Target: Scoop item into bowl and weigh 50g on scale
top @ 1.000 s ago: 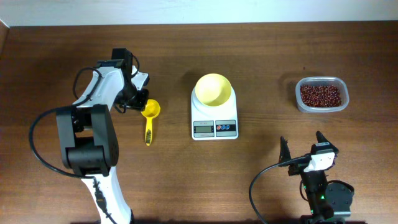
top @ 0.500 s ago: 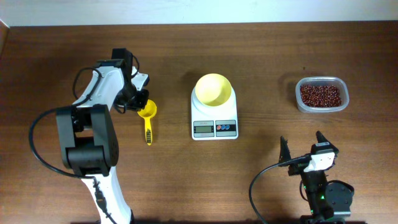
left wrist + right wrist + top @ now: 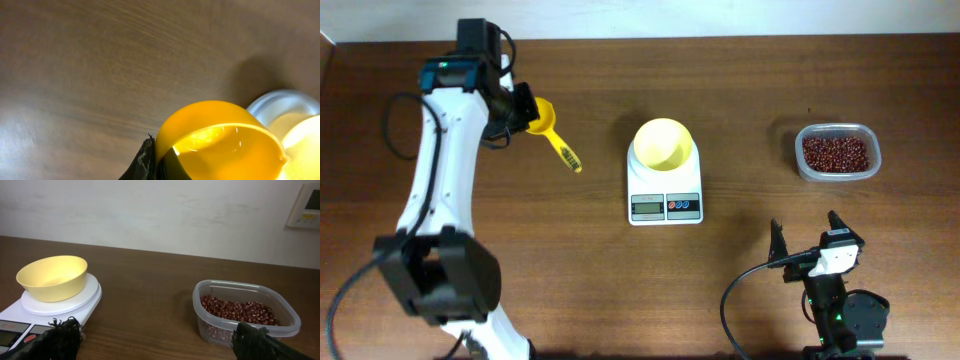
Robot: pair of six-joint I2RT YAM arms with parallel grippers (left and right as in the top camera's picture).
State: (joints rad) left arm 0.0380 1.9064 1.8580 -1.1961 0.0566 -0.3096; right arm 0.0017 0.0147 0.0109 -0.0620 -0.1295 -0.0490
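Your left gripper (image 3: 527,112) pinches the yellow scoop (image 3: 560,147) by its cup, at far left, well apart from the scale (image 3: 665,206). The bowl (image 3: 664,143) sits on the scale. The beans (image 3: 836,152) lie in the clear tub (image 3: 837,127) at far right. Your right gripper (image 3: 807,243) rests spread at near right.

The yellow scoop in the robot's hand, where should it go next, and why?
Probably across to the clear plastic tub of dark red-brown beans at the far right. The left gripper holds the yellow plastic scoop empty, and the pale yellow bowl on the white scale is empty too.
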